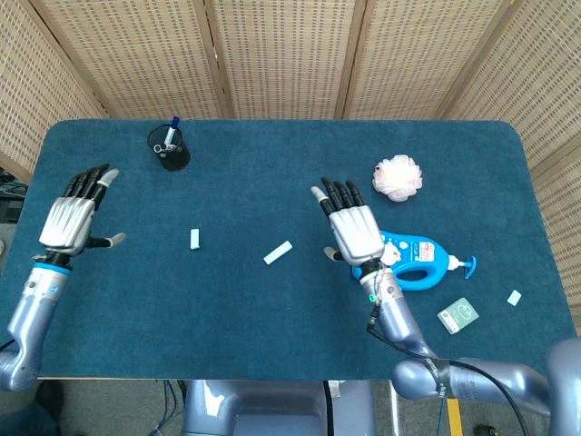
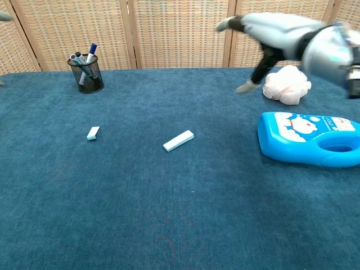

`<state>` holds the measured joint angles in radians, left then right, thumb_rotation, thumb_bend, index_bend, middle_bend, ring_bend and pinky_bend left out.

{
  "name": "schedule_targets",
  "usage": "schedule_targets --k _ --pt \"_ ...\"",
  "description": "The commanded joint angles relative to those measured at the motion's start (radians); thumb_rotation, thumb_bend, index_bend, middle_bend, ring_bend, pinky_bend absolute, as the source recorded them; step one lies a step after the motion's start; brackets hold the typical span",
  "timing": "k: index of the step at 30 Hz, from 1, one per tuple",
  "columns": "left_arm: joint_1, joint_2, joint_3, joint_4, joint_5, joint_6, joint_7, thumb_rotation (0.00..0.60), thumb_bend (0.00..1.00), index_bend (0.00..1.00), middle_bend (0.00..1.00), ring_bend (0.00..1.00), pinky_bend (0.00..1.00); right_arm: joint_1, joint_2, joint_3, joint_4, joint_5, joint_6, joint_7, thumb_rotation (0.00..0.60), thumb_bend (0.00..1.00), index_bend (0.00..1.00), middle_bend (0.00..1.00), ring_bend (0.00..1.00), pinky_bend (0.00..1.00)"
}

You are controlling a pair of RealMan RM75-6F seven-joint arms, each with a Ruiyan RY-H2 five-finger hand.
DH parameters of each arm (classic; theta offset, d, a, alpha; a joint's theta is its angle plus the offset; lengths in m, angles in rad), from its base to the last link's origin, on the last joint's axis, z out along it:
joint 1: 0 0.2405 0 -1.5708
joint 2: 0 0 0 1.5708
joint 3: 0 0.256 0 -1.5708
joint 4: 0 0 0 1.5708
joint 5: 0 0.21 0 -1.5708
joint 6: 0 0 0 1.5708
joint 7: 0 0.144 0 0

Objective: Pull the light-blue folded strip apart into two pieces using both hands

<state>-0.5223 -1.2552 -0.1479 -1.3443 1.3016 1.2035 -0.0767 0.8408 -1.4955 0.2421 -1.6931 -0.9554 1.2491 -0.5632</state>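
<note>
Two light-blue strip pieces lie apart on the blue table. The shorter piece (image 1: 194, 239) (image 2: 93, 133) sits left of centre. The longer piece (image 1: 278, 252) (image 2: 178, 140) lies slanted near the middle. My left hand (image 1: 74, 218) hovers at the far left with fingers spread, holding nothing, well away from the short piece. My right hand (image 1: 353, 228) (image 2: 270, 34) is raised to the right of the long piece, fingers extended and empty; in the chest view it is blurred.
A black mesh pen cup (image 1: 170, 148) (image 2: 87, 73) stands at the back left. A blue lotion bottle (image 1: 413, 261) (image 2: 306, 139) lies beside my right hand, a pink bath puff (image 1: 398, 177) (image 2: 287, 84) behind it. A small green packet (image 1: 457, 315) and a white scrap (image 1: 515, 297) lie at the right front.
</note>
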Motion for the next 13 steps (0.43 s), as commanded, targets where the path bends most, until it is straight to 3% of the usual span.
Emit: schedule_targets --k 1,7,13 --pt "0.106 0.063 0.031 -0.073 0.009 0.101 -0.02 0.6 0.0 0.0 0.0 0.0 0.0 -0.173 0.103 -0.128 0.085 -0.225 0.131 0.219 0.6 0.0 0.0 0.0 0.0 0.01" --pt "0.239 0.109 0.076 -0.138 -0.014 0.188 -0.076 0.6 0.0 0.0 0.0 0.0 0.0 -0.332 0.149 -0.223 0.292 -0.37 0.256 0.454 0.6 0.0 0.0 0.0 0.0 0.01" --pt "0.351 0.13 0.128 -0.213 0.022 0.279 -0.116 0.6 0.0 0.0 0.0 0.0 0.0 -0.485 0.203 -0.274 0.294 -0.437 0.387 0.592 0.6 0.0 0.0 0.0 0.0 0.01"
